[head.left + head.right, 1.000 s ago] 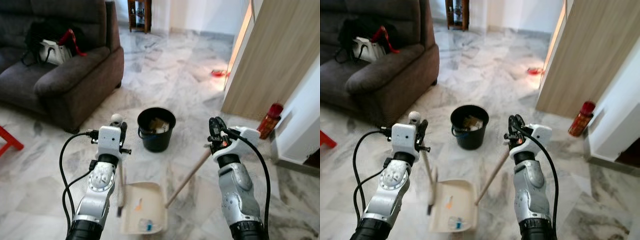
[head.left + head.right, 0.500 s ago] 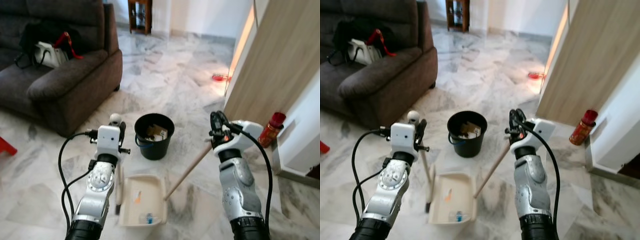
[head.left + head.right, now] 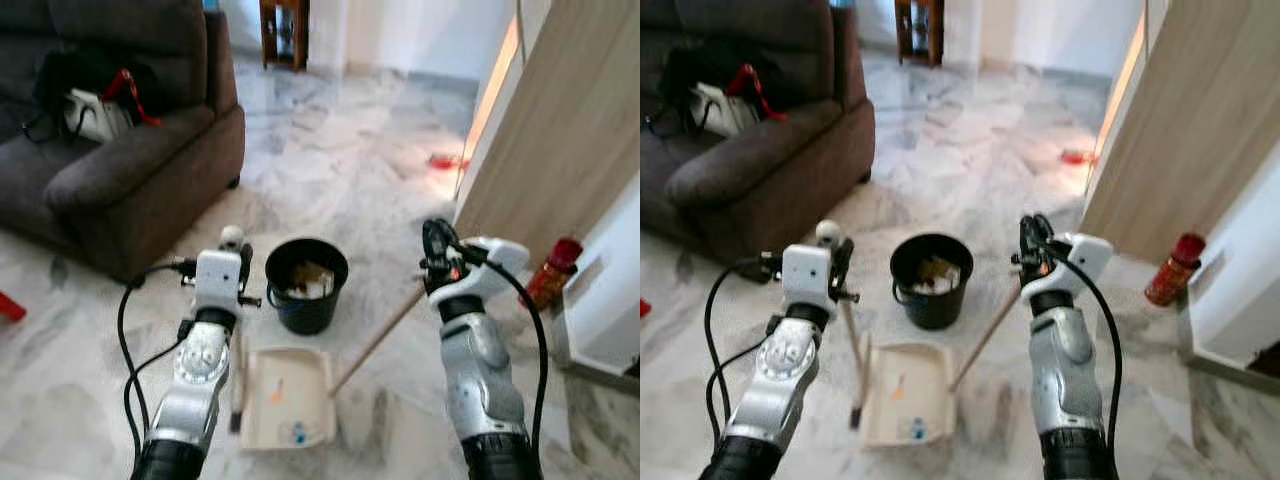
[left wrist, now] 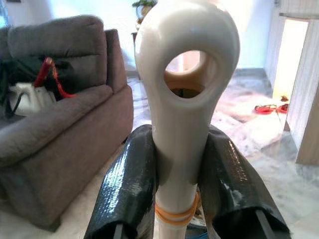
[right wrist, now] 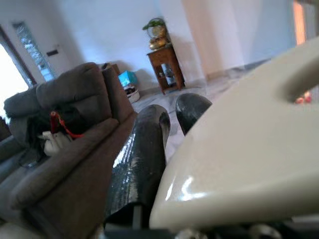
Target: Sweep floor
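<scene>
My left pincer (image 3: 232,262) pinches the broom (image 3: 287,398) handle upright; the bucket (image 3: 306,285) stands just beyond the pan. My right pincer grips the dustpan's handle.

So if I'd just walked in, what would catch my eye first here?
Probably the two silver arms: the left tool clamps a cream plastic broom handle, the right tool grips a long wooden dustpan handle. On the marble floor between them lies the cream dustpan tray holding litter, just in front of a round black bucket, with a dark grey sofa to the left.
</scene>
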Controlling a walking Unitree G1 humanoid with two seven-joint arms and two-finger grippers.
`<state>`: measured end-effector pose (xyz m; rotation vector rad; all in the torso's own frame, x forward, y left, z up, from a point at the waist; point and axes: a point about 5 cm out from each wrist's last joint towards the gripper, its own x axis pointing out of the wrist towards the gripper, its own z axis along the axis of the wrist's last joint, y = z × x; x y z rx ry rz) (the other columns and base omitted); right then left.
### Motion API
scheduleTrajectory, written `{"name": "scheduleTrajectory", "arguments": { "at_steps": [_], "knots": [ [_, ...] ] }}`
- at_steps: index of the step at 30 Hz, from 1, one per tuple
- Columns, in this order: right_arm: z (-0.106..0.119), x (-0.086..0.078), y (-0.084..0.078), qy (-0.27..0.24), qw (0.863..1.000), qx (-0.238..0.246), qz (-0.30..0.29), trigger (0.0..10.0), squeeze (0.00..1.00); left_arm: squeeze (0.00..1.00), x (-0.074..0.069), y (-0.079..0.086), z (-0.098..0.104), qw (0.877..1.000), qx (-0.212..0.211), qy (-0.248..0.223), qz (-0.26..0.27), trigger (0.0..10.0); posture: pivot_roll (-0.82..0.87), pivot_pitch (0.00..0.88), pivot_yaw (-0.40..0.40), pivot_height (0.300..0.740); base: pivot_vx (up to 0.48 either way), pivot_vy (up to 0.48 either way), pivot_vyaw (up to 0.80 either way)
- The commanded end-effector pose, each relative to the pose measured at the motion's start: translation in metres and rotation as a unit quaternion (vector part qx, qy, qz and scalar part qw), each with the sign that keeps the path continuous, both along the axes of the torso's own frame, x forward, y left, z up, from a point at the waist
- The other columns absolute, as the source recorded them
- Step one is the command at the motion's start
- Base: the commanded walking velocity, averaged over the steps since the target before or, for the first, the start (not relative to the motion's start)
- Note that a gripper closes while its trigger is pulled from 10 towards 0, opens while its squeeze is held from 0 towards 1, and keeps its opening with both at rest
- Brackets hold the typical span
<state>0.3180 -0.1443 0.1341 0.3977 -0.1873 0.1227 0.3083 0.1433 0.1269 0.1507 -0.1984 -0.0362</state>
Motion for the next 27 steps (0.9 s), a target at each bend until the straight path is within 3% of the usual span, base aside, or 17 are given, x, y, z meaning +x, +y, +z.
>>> {"name": "scheduleTrajectory", "arguments": {
  "at_steps": [1,10,17,27],
  "knots": [
    [0.02,0.003,0.011,-0.042,0.999,0.028,0.014,10.0,0.0,0.0,0.003,0.002,0.013,1.0,0.003,-0.028,0.002,10.0,0.07,0.0,-0.018,0.74,0.352,0.0,0.0],
    [0.02,0.003,0.008,-0.041,0.999,0.026,0.014,10.0,0.0,0.0,0.002,0.001,0.012,1.0,0.002,-0.03,0.001,10.0,0.07,0.0,-0.018,0.74,0.326,0.0,0.0],
    [0.029,0.006,0.006,-0.058,0.998,0.023,0.005,10.0,0.0,0.0,0.001,-0.001,0.011,0.999,0.001,-0.034,-0.007,10.0,0.07,0.0,-0.018,0.74,0.0,0.0,0.0],
    [0.058,0.013,-0.012,-0.104,0.994,0.019,-0.041,10.0,0.0,0.0,0.0,-0.002,0.012,0.999,0.006,-0.04,-0.012,10.0,0.07,0.0,-0.023,0.74,0.0,0.0,0.0]
  ]
}}
